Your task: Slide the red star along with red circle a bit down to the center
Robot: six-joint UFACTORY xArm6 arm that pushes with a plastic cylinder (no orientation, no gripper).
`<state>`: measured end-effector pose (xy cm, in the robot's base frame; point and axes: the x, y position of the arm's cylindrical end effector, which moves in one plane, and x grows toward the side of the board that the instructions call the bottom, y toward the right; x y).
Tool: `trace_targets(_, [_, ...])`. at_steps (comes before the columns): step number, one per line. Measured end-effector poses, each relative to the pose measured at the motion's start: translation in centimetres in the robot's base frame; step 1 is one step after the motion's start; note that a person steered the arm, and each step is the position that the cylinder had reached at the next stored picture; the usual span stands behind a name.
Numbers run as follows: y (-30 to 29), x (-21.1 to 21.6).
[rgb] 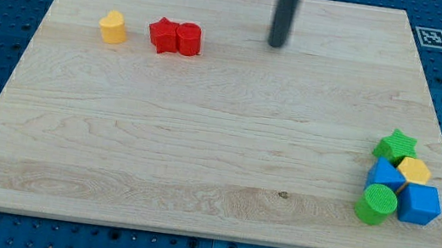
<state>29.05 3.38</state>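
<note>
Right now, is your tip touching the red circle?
Apart. The camera view shows bare board between my tip and the red circle, which sits against the red star.

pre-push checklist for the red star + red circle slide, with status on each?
1. Red star and red circle side by side and touching, star on the view's left: ok.
2. My tip is placed above the pair for a downward push: not ok, it sits to the view's right of the circle, apart from it.
3. Board below the pair toward the center is free of blocks: ok.
4. Yellow block stands apart on the view's left of the star: ok.
5. Green star and the cluster around it at the view's lower right are outside the path: ok.
</note>
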Motion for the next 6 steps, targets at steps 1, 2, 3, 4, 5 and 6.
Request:
trace_targets(1, [-10.0, -3.5])
trace_targets(2, [-18.7, -2.6])
trace_targets(3, [-18.9, -2.6])
trace_targets(4, [-17.8, -0.9])
trace_targets(5, [-14.1, 2.5])
trace_targets(6, [-8.7, 5.8])
